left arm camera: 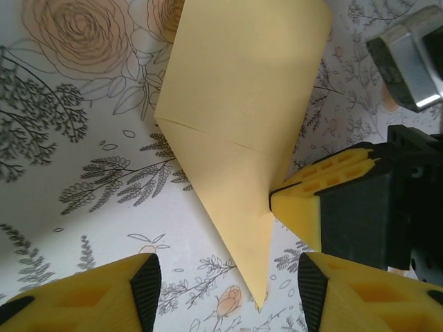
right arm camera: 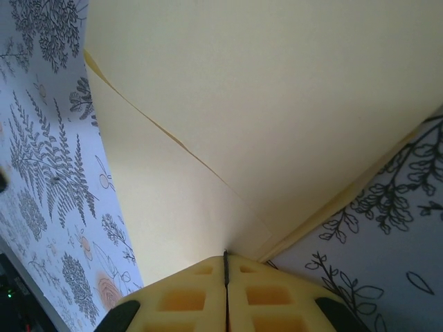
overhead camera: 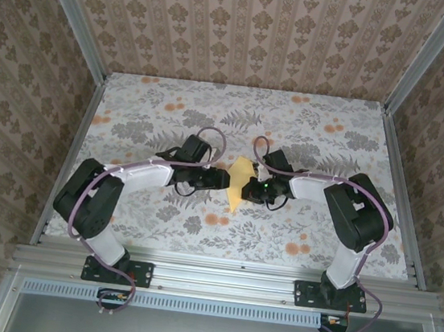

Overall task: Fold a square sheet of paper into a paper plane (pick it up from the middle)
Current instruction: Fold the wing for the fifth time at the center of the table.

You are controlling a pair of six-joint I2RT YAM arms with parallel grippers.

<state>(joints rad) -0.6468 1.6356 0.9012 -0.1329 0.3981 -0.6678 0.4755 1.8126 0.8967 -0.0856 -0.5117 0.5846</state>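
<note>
Top external view: the paper plane [overhead camera: 240, 182], a folded, pointed piece of yellow-orange paper, sits at the middle of the table [overhead camera: 332, 123] on a flower-printed cloth [overhead camera: 164, 110], its narrow tip toward the near edge. Both arms reach inward and meet at it, the left gripper [overhead camera: 222, 179] at its left side and the right gripper [overhead camera: 255, 190] at its right side. Left wrist view: the paper plane [left arm camera: 235, 104] shows a fold line slanting across its face and tapers to a tip that lies between the left gripper's [left arm camera: 225, 290] two yellow fingers [left arm camera: 138, 283]. The jaws stand partly apart, neither finger touches the paper, and nothing is held. In that same view the right gripper [left arm camera: 284, 191] comes in from the right with its jaws pressed together on the paper's right edge. Right wrist view: the right gripper [right arm camera: 225, 261] is fully closed, the paper plane [right arm camera: 277, 104] pinched in the seam between its fingers. The paper does not lie wholly flat on the cloth.
</note>
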